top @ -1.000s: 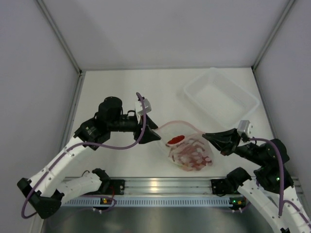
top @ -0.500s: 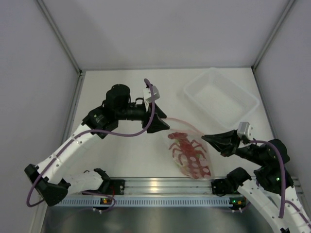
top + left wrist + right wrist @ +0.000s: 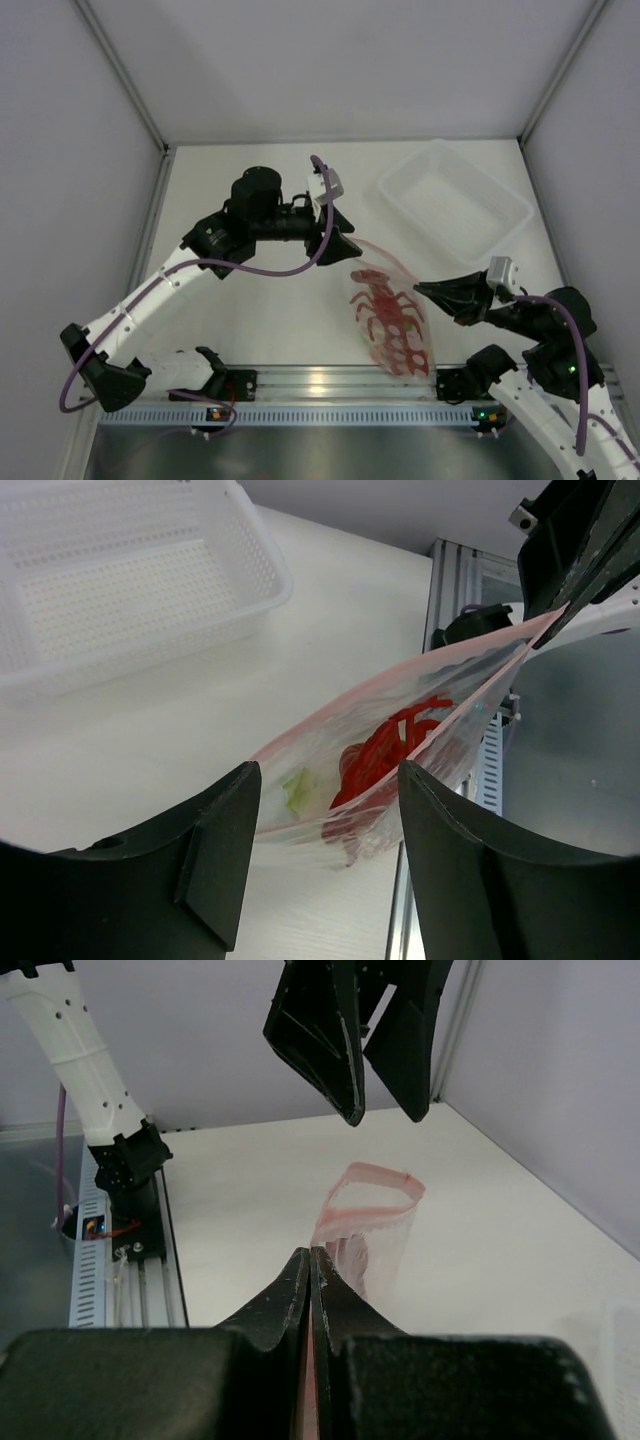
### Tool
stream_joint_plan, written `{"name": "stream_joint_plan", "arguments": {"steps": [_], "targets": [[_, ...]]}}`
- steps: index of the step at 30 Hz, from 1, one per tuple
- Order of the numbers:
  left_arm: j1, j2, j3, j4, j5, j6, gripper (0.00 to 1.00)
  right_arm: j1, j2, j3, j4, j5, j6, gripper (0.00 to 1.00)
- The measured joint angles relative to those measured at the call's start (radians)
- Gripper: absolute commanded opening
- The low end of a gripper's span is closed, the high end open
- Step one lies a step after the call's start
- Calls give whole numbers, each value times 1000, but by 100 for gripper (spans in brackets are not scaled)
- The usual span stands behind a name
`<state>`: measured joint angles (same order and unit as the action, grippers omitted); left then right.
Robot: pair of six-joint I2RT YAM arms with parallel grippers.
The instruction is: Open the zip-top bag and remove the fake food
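Right gripper (image 3: pixel 420 289) is clamped tight on the pink zip edge of the bag (image 3: pixel 392 325), holding it up between the arms. Left gripper (image 3: pixel 348 240) is spread wide just beside the bag and grips nothing. In the right wrist view the bag mouth looks parted, so I judge opening done. Lobster (image 3: pixel 385 312) and green piece (image 3: pixel 297 790) are inside; removal is left to do.

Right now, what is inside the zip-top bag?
Through the clear zip-top bag a red lobster shows, with a small green leafy piece beside it. Anything lying under the lobster is covered and cannot be made out.
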<state>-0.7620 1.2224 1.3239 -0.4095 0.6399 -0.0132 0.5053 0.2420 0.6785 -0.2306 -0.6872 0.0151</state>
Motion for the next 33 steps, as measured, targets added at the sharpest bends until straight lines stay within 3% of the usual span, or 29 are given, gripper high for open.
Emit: {"name": "stream_joint_plan", "arguments": {"steps": [12, 20, 33], "targets": [[0, 66, 47, 68, 9, 113, 64, 0, 0, 0, 0, -47, -23, 0], [0, 142, 48, 67, 130, 230, 62, 0, 0, 0, 0, -78, -28, 0], [0, 249, 59, 68, 320, 255, 59, 0, 0, 0, -1, -79, -32, 0]]}}
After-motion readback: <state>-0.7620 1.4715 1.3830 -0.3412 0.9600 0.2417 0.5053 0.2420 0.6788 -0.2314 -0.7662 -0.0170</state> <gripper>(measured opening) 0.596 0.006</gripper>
